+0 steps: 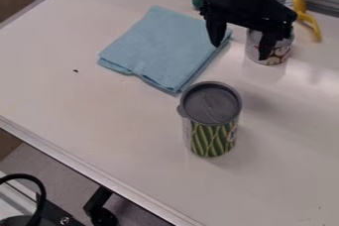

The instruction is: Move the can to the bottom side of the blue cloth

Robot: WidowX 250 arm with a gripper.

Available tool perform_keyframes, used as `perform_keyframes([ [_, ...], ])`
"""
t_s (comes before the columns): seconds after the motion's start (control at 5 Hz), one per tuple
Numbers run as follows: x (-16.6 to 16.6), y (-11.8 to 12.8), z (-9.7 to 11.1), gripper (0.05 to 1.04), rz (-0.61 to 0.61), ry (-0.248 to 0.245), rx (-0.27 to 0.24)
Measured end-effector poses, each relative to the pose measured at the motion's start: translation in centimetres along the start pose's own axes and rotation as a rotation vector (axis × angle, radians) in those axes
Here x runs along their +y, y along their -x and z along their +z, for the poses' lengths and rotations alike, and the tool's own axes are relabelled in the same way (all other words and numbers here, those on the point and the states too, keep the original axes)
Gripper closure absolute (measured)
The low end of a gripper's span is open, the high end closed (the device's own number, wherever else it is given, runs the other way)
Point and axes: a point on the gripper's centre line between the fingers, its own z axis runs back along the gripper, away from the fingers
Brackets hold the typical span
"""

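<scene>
The black gripper hangs at the upper right, its two fingers spread apart with nothing visible between them. A can with a green bean pattern and a grey lid stands upright near the middle, just off the blue cloth's lower right corner. The folded light blue cloth lies flat left of the gripper. Another can, with a white and red label, stands behind the gripper's right finger, which partly covers it; whether they touch I cannot tell.
A yellow curved object lies at the upper right, beside the white and red can. Something small and green is partly hidden behind the gripper's left side. The white table's metal edge runs diagonally along the lower left.
</scene>
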Motion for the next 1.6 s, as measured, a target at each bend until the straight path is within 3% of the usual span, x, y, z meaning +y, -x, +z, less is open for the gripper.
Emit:
perform_keyframes([
  [0.2,0.0,0.6,-0.8,0.085,0.008,-0.001,0.032],
  [0.4,-0.7,1.6,-0.5,0.085,0.089,0.050,0.065],
  [1.0,-0.6,3.2,2.1,0.085,0.706,0.003,0.198],
  [1.2,-1.1,4.3,2.4,0.085,0.966,0.008,0.202],
  [1.6,-2.2,6.9,3.4,0.085,1.368,-0.013,0.175],
])
